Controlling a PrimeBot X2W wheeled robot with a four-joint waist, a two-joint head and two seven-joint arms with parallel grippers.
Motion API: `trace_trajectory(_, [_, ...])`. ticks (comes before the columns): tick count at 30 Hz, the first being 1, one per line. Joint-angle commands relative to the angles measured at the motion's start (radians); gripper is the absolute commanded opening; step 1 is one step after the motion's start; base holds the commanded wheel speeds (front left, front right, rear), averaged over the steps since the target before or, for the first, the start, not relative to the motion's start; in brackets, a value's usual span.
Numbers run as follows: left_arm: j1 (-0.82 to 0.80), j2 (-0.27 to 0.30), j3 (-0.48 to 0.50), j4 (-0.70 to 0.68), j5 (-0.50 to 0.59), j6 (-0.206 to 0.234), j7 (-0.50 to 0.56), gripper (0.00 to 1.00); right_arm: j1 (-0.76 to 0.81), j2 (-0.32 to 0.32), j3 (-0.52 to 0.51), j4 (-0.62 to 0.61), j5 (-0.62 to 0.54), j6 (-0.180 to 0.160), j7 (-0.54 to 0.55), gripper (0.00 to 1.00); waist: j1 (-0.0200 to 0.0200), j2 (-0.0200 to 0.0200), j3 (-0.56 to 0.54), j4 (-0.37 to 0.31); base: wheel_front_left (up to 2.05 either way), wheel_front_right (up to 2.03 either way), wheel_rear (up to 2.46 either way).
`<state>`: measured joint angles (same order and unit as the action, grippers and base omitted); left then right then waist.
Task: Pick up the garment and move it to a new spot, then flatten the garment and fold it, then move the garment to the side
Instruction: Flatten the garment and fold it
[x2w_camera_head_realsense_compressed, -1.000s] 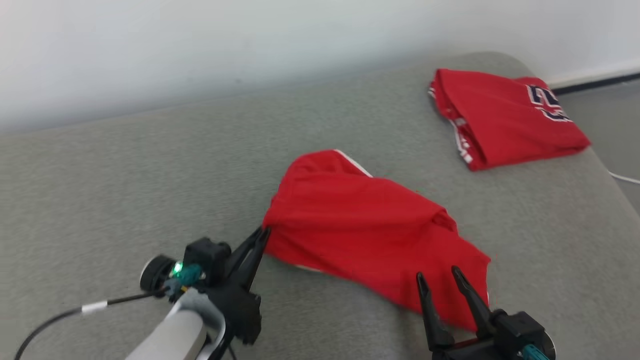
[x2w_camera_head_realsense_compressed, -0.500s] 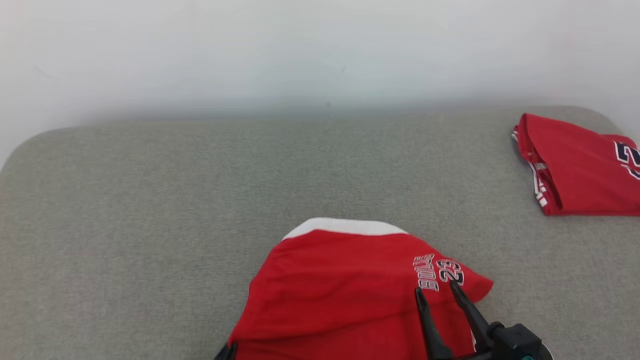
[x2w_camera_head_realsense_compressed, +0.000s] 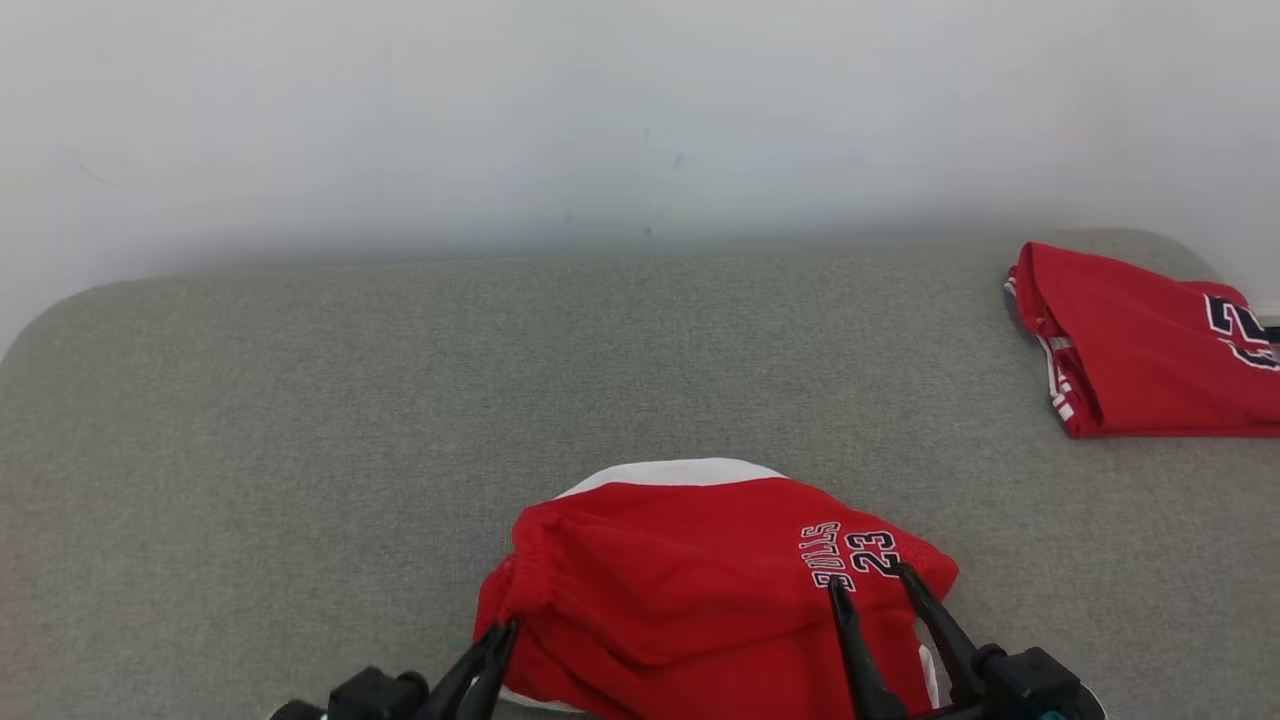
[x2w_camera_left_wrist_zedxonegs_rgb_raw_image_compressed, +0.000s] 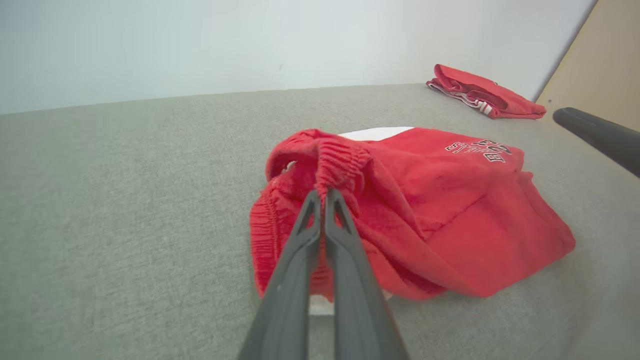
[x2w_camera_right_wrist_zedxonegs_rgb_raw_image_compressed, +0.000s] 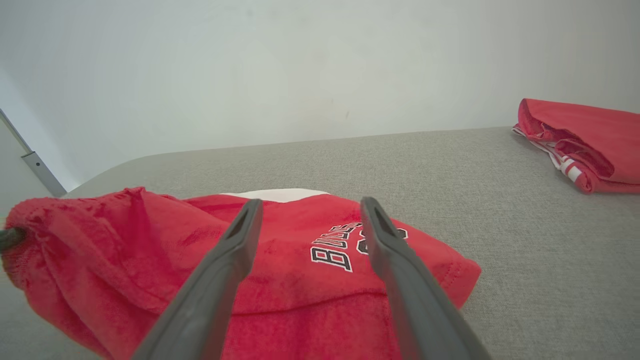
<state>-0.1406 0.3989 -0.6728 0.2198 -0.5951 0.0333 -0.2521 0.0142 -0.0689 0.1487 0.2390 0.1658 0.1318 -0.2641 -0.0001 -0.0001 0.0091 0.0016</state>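
Left end effector (x2w_camera_left_wrist_zedxonegs_rgb_raw_image_compressed: 323, 194) grips the garment (x2w_camera_left_wrist_zedxonegs_rgb_raw_image_compressed: 450, 210) at its waistband; right end effector (x2w_camera_right_wrist_zedxonegs_rgb_raw_image_compressed: 311, 204) hangs released over the garment.

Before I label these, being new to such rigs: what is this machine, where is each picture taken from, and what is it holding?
It is a two-armed wheeled robot. One picture looks down from its head; two look along each wrist's gripper fingers. On the grey surface lie crumpled red shorts and, far right, a folded red garment. The left gripper is shut on the shorts' waistband; the right gripper is open by their printed end, holding nothing.
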Motion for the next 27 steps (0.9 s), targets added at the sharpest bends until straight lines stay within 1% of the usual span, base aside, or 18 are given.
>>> trace_trajectory(1, [-0.024, -0.004, -0.002, 0.010, 0.011, -0.009, 0.006, 0.00, -0.006, -0.005, 0.001, 0.002, -0.001, -0.003, 0.001, 1.00, 0.0001, 0.0001, 0.007, -0.019, 0.00, 0.00, 0.00])
trace_trajectory(7, [-0.150, -0.022, 0.013, 0.113, 0.007, -0.052, 0.006, 0.00, -0.031, -0.011, 0.004, 0.007, -0.003, -0.003, 0.003, 1.00, 0.0001, 0.0001, 0.043, -0.084, 0.00, 0.00, 0.00])
trace_trajectory(9, [-0.188, -0.037, 0.025, 0.155, -0.006, -0.069, 0.002, 0.00, -0.040, -0.013, 0.001, 0.006, -0.004, -0.003, 0.003, 1.00, 0.0001, 0.0001, 0.058, -0.105, 0.00, 0.00, 0.00])
trace_trajectory(11, [-0.219, -0.040, 0.032, 0.204, -0.006, -0.083, -0.002, 0.00, -0.048, -0.014, 0.000, 0.008, -0.005, -0.003, 0.004, 1.00, 0.0001, 0.0001, 0.072, -0.127, 0.00, 0.00, 0.00])
trace_trajectory(13, [-0.262, -0.050, 0.052, 0.283, -0.018, -0.102, -0.007, 0.00, -0.061, -0.015, -0.003, 0.010, -0.007, -0.003, 0.003, 1.00, 0.0001, 0.0001, 0.092, -0.157, 0.00, 0.00, 0.00])
trace_trajectory(18, [-0.319, -0.072, 0.088, 0.405, -0.014, -0.122, -0.013, 0.00, -0.069, -0.014, -0.009, 0.013, -0.008, -0.003, 0.002, 1.00, 0.0001, 0.0001, 0.109, -0.180, 0.00, 0.00, 0.00])
trace_trajectory(21, [-0.339, -0.089, 0.111, 0.442, 0.014, -0.128, -0.013, 0.00, -0.069, -0.013, -0.012, 0.016, -0.009, -0.003, 0.002, 1.00, 0.0001, 0.0001, 0.107, -0.181, 0.00, 0.00, 0.00])
trace_trajectory(22, [-0.340, -0.095, 0.120, 0.449, 0.025, -0.130, -0.013, 0.20, -0.067, -0.013, -0.015, 0.016, -0.010, -0.003, 0.002, 1.00, 0.0001, 0.0001, 0.104, -0.178, 0.00, 0.00, 0.00])
trace_trajectory(23, [-0.339, -0.098, 0.134, 0.452, 0.037, -0.129, -0.013, 0.44, -0.064, -0.012, -0.018, 0.017, -0.011, -0.003, 0.002, 1.00, 0.0001, 0.0001, 0.101, -0.174, 0.00, 0.00, 0.00])
trace_trajectory(24, [-0.336, -0.102, 0.145, 0.450, 0.049, -0.127, -0.013, 0.88, -0.061, -0.011, -0.019, 0.017, -0.011, -0.003, 0.002, 1.00, 0.0001, 0.0001, 0.096, -0.168, 0.00, 0.00, 0.00])
trace_trajectory(25, [-0.327, -0.112, 0.158, 0.442, 0.061, -0.125, -0.013, 1.00, -0.058, -0.010, -0.020, 0.017, -0.010, -0.003, 0.001, 1.00, 0.0001, 0.0001, 0.090, -0.163, 0.00, 0.00, 0.00])
trace_trajectory(27, [-0.300, -0.124, 0.186, 0.427, 0.085, -0.125, -0.013, 1.00, -0.051, -0.009, -0.023, 0.019, -0.010, -0.003, 0.001, 1.00, 0.0001, 0.0001, 0.075, -0.149, 0.00, 0.00, 0.00])
